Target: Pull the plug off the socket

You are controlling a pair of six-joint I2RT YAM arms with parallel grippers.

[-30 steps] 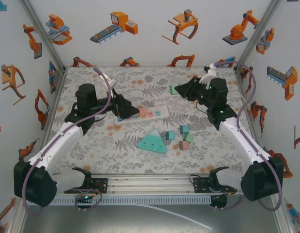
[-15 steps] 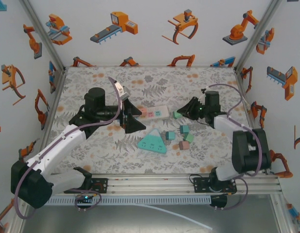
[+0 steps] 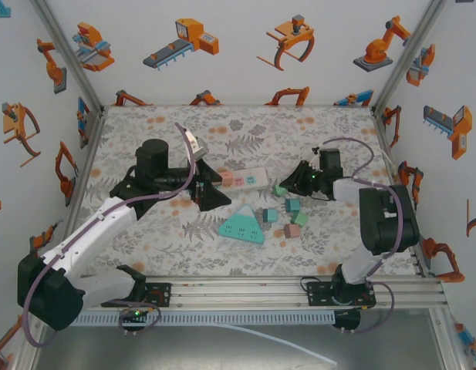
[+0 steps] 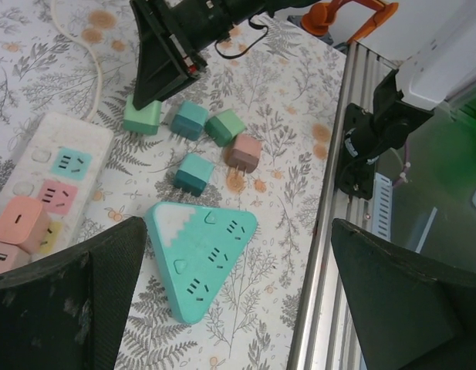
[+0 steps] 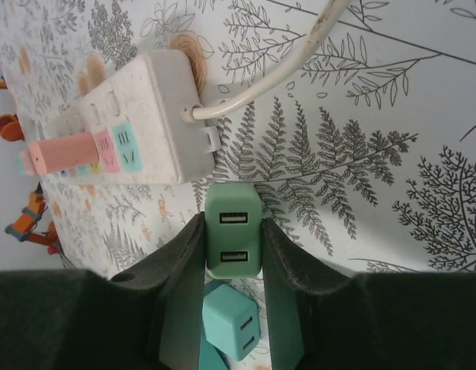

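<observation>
left claw (image 3: 217, 187): spread wide, holding nothing, over the left end of the power strip (image 3: 247, 179) | power strip: flat on the bench (image 3: 145, 123), pink plug (image 4: 15, 220) seated in it | green plug (image 5: 233, 235): out of the strip, just off its right, cord end | right claw (image 3: 286, 186): closed on the green plug's two sides

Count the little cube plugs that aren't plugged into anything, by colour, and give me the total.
Green: 2, the green plug between the right gripper's fingers and a darker green plug
Teal: 2, the teal plugs
Pink: 1, the pink plug
Total: 5
</observation>
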